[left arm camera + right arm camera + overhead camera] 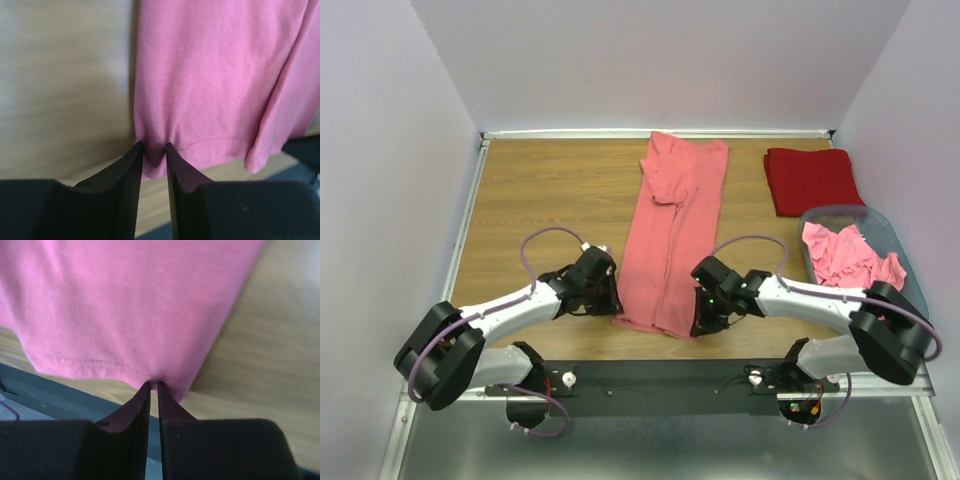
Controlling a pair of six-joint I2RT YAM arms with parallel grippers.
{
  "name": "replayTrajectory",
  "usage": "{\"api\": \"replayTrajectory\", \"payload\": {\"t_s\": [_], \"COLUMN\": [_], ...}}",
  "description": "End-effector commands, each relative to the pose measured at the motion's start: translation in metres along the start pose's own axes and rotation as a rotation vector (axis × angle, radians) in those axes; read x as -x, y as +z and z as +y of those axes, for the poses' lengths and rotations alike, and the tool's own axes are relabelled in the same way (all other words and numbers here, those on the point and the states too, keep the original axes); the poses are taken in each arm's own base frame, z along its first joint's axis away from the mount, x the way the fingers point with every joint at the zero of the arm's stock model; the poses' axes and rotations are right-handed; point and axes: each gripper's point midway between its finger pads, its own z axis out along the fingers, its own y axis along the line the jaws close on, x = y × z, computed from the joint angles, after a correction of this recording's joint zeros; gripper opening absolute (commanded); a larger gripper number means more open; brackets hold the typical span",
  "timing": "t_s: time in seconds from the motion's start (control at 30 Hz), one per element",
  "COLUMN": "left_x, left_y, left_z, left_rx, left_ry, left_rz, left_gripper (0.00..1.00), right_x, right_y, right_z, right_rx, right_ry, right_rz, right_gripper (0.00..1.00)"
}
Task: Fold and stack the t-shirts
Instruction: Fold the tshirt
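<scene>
A salmon-pink t-shirt (672,240) lies folded lengthwise into a long strip down the middle of the table, its hem near the front edge. My left gripper (612,300) is shut on the hem's left corner (154,161), with cloth bunched between the fingers. My right gripper (698,322) is shut on the hem's right corner (155,384), pinching a thin fold. A deep red t-shirt (812,180) lies folded at the back right. More pink t-shirts (848,255) sit crumpled in the basket.
The grey-blue plastic basket (910,262) stands at the right edge of the table. A black rail (650,378) with both arm bases runs along the front edge. White walls enclose the table at the back and sides.
</scene>
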Motion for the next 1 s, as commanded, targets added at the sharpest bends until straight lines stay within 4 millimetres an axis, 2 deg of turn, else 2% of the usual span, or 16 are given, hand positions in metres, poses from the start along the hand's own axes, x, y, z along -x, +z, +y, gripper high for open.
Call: {"api": "replayTrajectory", "payload": {"t_s": [0.0, 0.03, 0.13, 0.2, 0.3, 0.37, 0.4, 0.43, 0.5, 0.6, 0.7, 0.83, 0.97], "left_x": [-0.048, -0.059, -0.073, -0.075, -0.066, -0.057, -0.056, -0.053, -0.054, -0.057, -0.060, -0.063, -0.066], "left_y": [-0.009, -0.011, -0.019, -0.024, -0.038, -0.049, -0.051, -0.055, -0.055, -0.046, -0.036, -0.026, -0.019], "left_z": [-0.002, -0.003, -0.011, -0.010, -0.025, -0.038, -0.042, -0.048, -0.050, -0.044, -0.039, -0.039, -0.038], "left_rx": [0.004, -0.002, -0.027, -0.012, -0.029, -0.049, -0.056, -0.069, -0.066, -0.028, 0.005, 0.027, 0.048], "left_ry": [-0.032, -0.036, -0.071, -0.074, -0.085, -0.095, -0.090, -0.098, -0.098, -0.096, -0.082, -0.057, -0.034], "left_rz": [0.132, 0.158, 0.182, 0.187, 0.151, 0.118, 0.112, 0.105, 0.106, 0.108, 0.116, 0.125, 0.135], "left_gripper": [0.33, 0.33, 0.32, 0.34, 0.45, 0.64, 0.64, 0.70, 0.74, 0.73, 0.66, 0.60, 0.59], "right_x": [-0.029, -0.031, -0.037, -0.033, -0.017, -0.007, -0.006, -0.004, -0.004, -0.009, -0.013, -0.011, -0.014], "right_y": [-0.014, -0.024, -0.037, -0.046, -0.057, -0.066, -0.069, -0.070, -0.070, -0.066, -0.059, -0.053, -0.044], "right_z": [-0.060, -0.066, -0.080, -0.073, -0.066, -0.056, -0.054, -0.052, -0.051, -0.057, -0.063, -0.060, -0.060], "right_rx": [-0.209, -0.218, -0.266, -0.241, -0.241, -0.237, -0.238, -0.234, -0.233, -0.254, -0.282, -0.268, -0.254], "right_ry": [0.124, 0.126, 0.118, 0.087, 0.058, 0.036, 0.033, 0.036, 0.052, 0.083, 0.097, 0.101, 0.115], "right_rz": [0.018, 0.004, -0.003, -0.016, -0.079, -0.105, -0.105, -0.108, -0.112, -0.097, -0.076, -0.079, -0.064], "right_gripper": [0.18, 0.19, 0.20, 0.23, 0.27, 0.33, 0.36, 0.39, 0.45, 0.45, 0.45, 0.45, 0.43]}}
